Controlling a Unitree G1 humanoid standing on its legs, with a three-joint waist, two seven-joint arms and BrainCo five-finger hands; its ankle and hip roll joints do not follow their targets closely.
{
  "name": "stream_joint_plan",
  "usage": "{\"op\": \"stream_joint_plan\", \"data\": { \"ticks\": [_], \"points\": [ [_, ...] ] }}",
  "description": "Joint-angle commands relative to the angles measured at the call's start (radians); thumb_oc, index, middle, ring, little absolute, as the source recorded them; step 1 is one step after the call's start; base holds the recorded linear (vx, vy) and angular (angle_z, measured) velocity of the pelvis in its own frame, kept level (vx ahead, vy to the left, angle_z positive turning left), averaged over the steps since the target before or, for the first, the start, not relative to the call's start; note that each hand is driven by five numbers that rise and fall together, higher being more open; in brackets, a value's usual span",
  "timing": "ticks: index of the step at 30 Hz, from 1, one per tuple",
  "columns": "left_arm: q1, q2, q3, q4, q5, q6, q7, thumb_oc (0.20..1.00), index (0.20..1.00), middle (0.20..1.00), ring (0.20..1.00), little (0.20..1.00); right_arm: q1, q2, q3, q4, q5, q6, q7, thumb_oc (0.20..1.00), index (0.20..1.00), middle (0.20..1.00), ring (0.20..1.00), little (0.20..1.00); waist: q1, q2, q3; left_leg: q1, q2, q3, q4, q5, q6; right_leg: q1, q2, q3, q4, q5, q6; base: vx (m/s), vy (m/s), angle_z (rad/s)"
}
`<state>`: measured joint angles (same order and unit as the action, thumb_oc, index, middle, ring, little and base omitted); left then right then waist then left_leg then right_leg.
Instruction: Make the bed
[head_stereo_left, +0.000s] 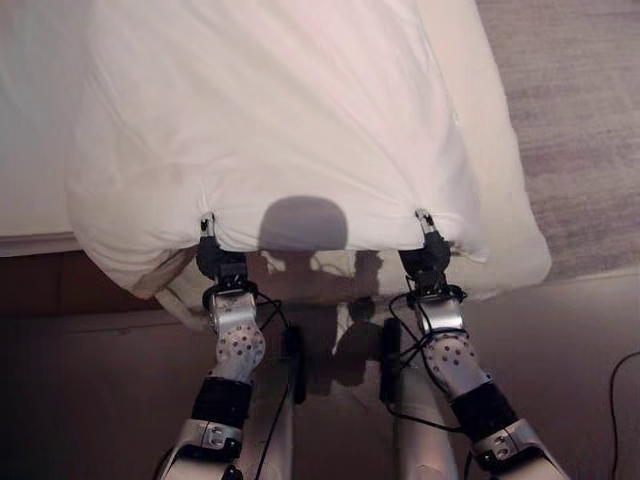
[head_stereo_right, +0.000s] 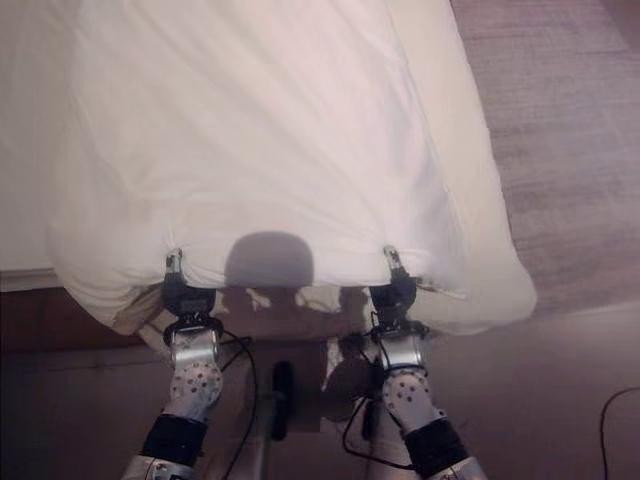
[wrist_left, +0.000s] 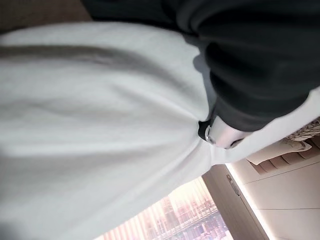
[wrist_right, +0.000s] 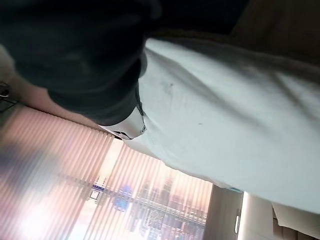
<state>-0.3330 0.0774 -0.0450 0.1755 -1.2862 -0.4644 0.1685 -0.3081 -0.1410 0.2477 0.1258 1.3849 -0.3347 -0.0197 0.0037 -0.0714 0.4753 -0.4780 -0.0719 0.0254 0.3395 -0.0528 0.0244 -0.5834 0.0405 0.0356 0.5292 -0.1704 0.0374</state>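
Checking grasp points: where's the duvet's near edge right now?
In the left eye view the duvet lies along the bed, its near edge hanging over the long side, pinched by the left hand and right hand.

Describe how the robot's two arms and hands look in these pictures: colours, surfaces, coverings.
Both arms are silver-grey, with a perforated rounded forearm section and a black band lower down. The left hand and right hand wear dark covers at the wrist; small silver, dark-tipped finger parts show at the white duvet edge.
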Motion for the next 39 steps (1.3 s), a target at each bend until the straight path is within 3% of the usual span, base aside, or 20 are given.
{"op": "stream_joint_plan", "data": {
  "ticks": [1, 3, 7, 10, 11, 12, 13, 14, 16, 18, 19, 22, 23, 25, 26, 27, 30, 32, 37, 39],
  "points": [
    [0.027, 0.054, 0.071, -0.107, 0.085, -0.034, -0.013, 0.2, 0.2, 0.2, 0.2, 0.2, 0.112, -0.062, -0.096, -0.076, -0.034, -0.088, 0.066, 0.2, 0.2, 0.2, 0.2, 0.2, -0.025, 0.002, -0.103, 0.053, -0.067, -0.022, -0.142, 0.023, -0.007, 0.074, 0.068, 0.012, -0.21, 0.154, 0.034, 0.04, 0.044, 0.58],
    [0.037, 0.042, 0.056, -0.107, 0.097, -0.029, -0.004, 0.2, 0.2, 0.2, 0.2, 0.2, 0.129, -0.076, -0.103, -0.069, -0.053, -0.083, 0.069, 0.2, 0.2, 0.2, 0.2, 0.2, -0.032, 0.024, -0.106, 0.066, -0.091, -0.044, -0.172, 0.042, 0.0, 0.061, 0.103, 0.061, -0.203, 0.157, 0.025, 0.03, 0.016, 0.27],
    [0.067, 0.017, 0.035, -0.123, 0.094, -0.02, 0.0, 0.2, 0.2, 0.2, 0.2, 0.2, 0.163, -0.084, -0.118, -0.049, -0.051, -0.073, 0.066, 0.2, 0.2, 0.2, 0.2, 0.2, -0.042, 0.059, -0.131, 0.044, -0.105, -0.051, -0.163, 0.049, -0.005, 0.094, 0.062, 0.067, -0.276, 0.17, 0.03, -0.01, 0.002, 0.2],
    [0.078, -0.003, 0.025, -0.129, 0.089, -0.022, 0.008, 0.2, 0.2, 0.2, 0.2, 0.2, 0.15, -0.101, -0.118, -0.02, -0.073, -0.061, 0.053, 0.2, 0.2, 0.2, 0.2, 0.2, -0.042, 0.077, -0.115, -0.02, -0.102, -0.005, -0.02, 0.064, -0.058, 0.14, 0.023, 0.047, -0.322, 0.185, 0.036, -0.07, -0.044, 0.1],
    [0.067, -0.002, 0.02, -0.12, 0.1, -0.023, 0.007, 0.2, 0.2, 0.2, 0.2, 0.2, 0.14, -0.12, -0.131, 0.002, -0.098, -0.053, 0.044, 0.2, 0.2, 0.2, 0.2, 0.2, -0.028, 0.085, -0.095, -0.069, -0.126, -0.055, 0.108, 0.138, -0.13, 0.154, 0.023, 0.051, -0.309, 0.177, 0.014, -0.06, -0.019, 0.28],
    [0.066, -0.007, 0.019, -0.12, 0.086, -0.024, 0.005, 0.2, 0.2, 0.2, 0.2, 0.2, 0.134, -0.121, -0.13, 0.011, -0.093, -0.051, 0.045, 0.2, 0.2, 0.2, 0.2, 0.2, -0.023, 0.075, -0.099, -0.064, -0.133, -0.093, 0.128, 0.122, -0.124, 0.153, 0.02, 0.059, -0.301, 0.179, 0.007, -0.06, -0.043, 0.49],
    [0.072, -0.007, 0.03, -0.116, 0.097, -0.023, 0.017, 0.2, 0.2, 0.2, 0.2, 0.2, 0.13, -0.118, -0.13, 0.02, -0.09, -0.06, 0.036, 0.2, 0.2, 0.2, 0.2, 0.2, -0.033, 0.064, -0.106, -0.032, -0.048, -0.081, 0.12, 0.059, -0.075, 0.153, 0.0, 0.059, -0.287, 0.161, 0.01, -0.03, -0.029, 0.37],
    [0.072, -0.007, 0.031, -0.116, 0.097, -0.022, 0.017, 0.2, 0.2, 0.2, 0.2, 0.2, 0.13, -0.118, -0.13, 0.021, -0.09, -0.06, 0.036, 0.2, 0.2, 0.2, 0.2, 0.2, -0.033, 0.063, -0.108, -0.035, -0.048, -0.08, 0.119, 0.061, -0.075, 0.15, 0.0, 0.059, -0.288, 0.164, 0.011, -0.01, -0.007, 0.15],
    [0.079, -0.001, 0.042, -0.125, 0.09, -0.029, 0.016, 0.2, 0.2, 0.2, 0.2, 0.2, 0.122, -0.12, -0.129, 0.031, -0.093, -0.058, 0.03, 0.2, 0.2, 0.2, 0.2, 0.2, -0.032, 0.051, -0.126, -0.002, 0.053, -0.12, 0.028, 0.05, -0.052, 0.129, -0.019, 0.065, -0.264, 0.14, 0.014, 0.02, 0.075, -0.11],
    [0.086, 0.012, 0.058, -0.142, 0.097, -0.043, 0.03, 0.2, 0.2, 0.2, 0.2, 0.2, 0.123, -0.118, -0.128, 0.04, -0.105, -0.062, 0.023, 0.2, 0.2, 0.2, 0.2, 0.2, -0.018, 0.046, -0.127, 0.047, 0.144, -0.229, -0.145, 0.137, -0.075, 0.112, -0.022, 0.083, -0.217, 0.108, 0.016, 0.03, 0.254, -0.01],
    [0.085, 0.026, 0.067, -0.136, 0.11, -0.046, 0.044, 0.2, 0.2, 0.2, 0.2, 0.2, 0.119, -0.112, -0.131, 0.052, -0.094, -0.07, 0.015, 0.2, 0.2, 0.2, 0.2, 0.2, -0.014, 0.054, -0.132, 0.075, 0.235, -0.253, -0.263, 0.215, -0.104, 0.09, -0.03, 0.089, -0.17, 0.085, 0.026, 0.02, 0.441, 0.27],
    [0.085, 0.027, 0.065, -0.136, 0.109, -0.047, 0.047, 0.2, 0.2, 0.2, 0.2, 0.2, 0.119, -0.108, -0.132, 0.051, -0.095, -0.075, 0.01, 0.2, 0.2, 0.2, 0.2, 0.2, -0.012, 0.06, -0.131, 0.104, 0.268, -0.237, -0.335, 0.254, -0.12, 0.086, -0.044, 0.091, -0.146, 0.068, 0.034, 0.01, 0.285, 0.29],
    [0.074, 0.035, 0.051, -0.112, 0.102, -0.047, 0.044, 0.2, 0.2, 0.2, 0.2, 0.2, 0.121, -0.106, -0.133, 0.048, -0.102, -0.078, 0.006, 0.2, 0.2, 0.2, 0.2, 0.2, -0.016, 0.078, -0.136, 0.132, 0.289, -0.149, -0.371, 0.224, -0.133, 0.076, -0.088, 0.078, -0.13, 0.071, 0.069, -0.05, 0.528, -0.05],
    [0.063, 0.043, 0.048, -0.1, 0.092, -0.053, 0.042, 0.2, 0.2, 0.2, 0.2, 0.2, 0.119, -0.097, -0.132, 0.045, -0.103, -0.085, 0.004, 0.2, 0.2, 0.2, 0.2, 0.2, -0.017, 0.075, -0.132, 0.109, 0.281, -0.138, -0.327, 0.204, -0.14, 0.068, -0.112, 0.089, -0.15, 0.093, 0.09, -0.06, 0.583, -0.14],
    [0.037, 0.059, 0.007, -0.089, 0.105, -0.046, 0.044, 0.2, 0.2, 0.2, 0.2, 0.2, 0.122, -0.087, -0.141, 0.027, -0.115, -0.091, 0.002, 0.2, 0.2, 0.2, 0.2, 0.2, -0.033, 0.061, -0.122, 0.044, 0.22, -0.088, -0.175, 0.107, -0.128, 0.118, -0.222, 0.083, -0.259, 0.177, 0.147, 0.0, 0.668, -0.09],
    [0.042, 0.062, -0.002, -0.077, 0.099, -0.036, 0.026, 0.2, 0.2, 0.2, 0.2, 0.2, 0.131, -0.084, -0.142, 0.026, -0.117, -0.084, 0.003, 0.2, 0.2, 0.2, 0.2, 0.2, -0.037, 0.055, -0.119, 0.034, 0.194, -0.075, -0.108, 0.062, -0.121, 0.151, -0.265, 0.084, -0.306, 0.212, 0.163, 0.0, 0.909, 0.5],
    [0.064, 0.06, -0.03, -0.052, 0.076, -0.018, 0.007, 0.2, 0.2, 0.2, 0.2, 0.2, 0.133, -0.067, -0.144, 0.027, -0.136, -0.078, 0.001, 0.2, 0.2, 0.2, 0.2, 0.2, -0.036, 0.063, -0.116, 0.007, 0.125, -0.003, -0.024, -0.005, -0.079, 0.185, -0.421, -0.009, -0.454, 0.457, 0.17, 0.04, 0.666, 0.81],
    [0.086, 0.078, -0.042, -0.063, 0.128, 0.009, 0.002, 0.2, 0.2, 0.2, 0.2, 0.2, 0.131, -0.053, -0.144, 0.051, -0.124, -0.07, 0.013, 0.2, 0.2, 0.2, 0.2, 0.2, -0.038, 0.068, -0.119, 0.018, 0.109, 0.02, -0.038, -0.005, -0.067, 0.211, -0.409, -0.098, -0.476, 0.407, 0.143, 0.05, 0.643, -0.19],
    [0.102, 0.062, -0.027, -0.042, 0.159, 0.017, 0.01, 0.2, 0.2, 0.2, 0.2, 0.2, 0.136, -0.038, -0.138, 0.139, -0.083, -0.053, 0.057, 0.2, 0.2, 0.2, 0.2, 0.2, -0.045, 0.05, -0.137, 0.109, 0.027, 0.07, -0.175, 0.027, -0.041, 0.195, -0.164, -0.132, -0.411, 0.224, 0.093, 0.03, 0.477, -0.19],
    [0.11, 0.059, -0.022, -0.039, 0.169, 0.02, 0.014, 0.2, 0.2, 0.2, 0.2, 0.2, 0.139, -0.034, -0.136, 0.145, -0.082, -0.051, 0.064, 0.2, 0.2, 0.2, 0.2, 0.2, -0.044, 0.044, -0.137, 0.133, 0.014, 0.08, -0.207, 0.038, -0.036, 0.181, -0.117, -0.129, -0.382, 0.213, 0.086, 0.02, 0.189, -0.13]
  ]
}}
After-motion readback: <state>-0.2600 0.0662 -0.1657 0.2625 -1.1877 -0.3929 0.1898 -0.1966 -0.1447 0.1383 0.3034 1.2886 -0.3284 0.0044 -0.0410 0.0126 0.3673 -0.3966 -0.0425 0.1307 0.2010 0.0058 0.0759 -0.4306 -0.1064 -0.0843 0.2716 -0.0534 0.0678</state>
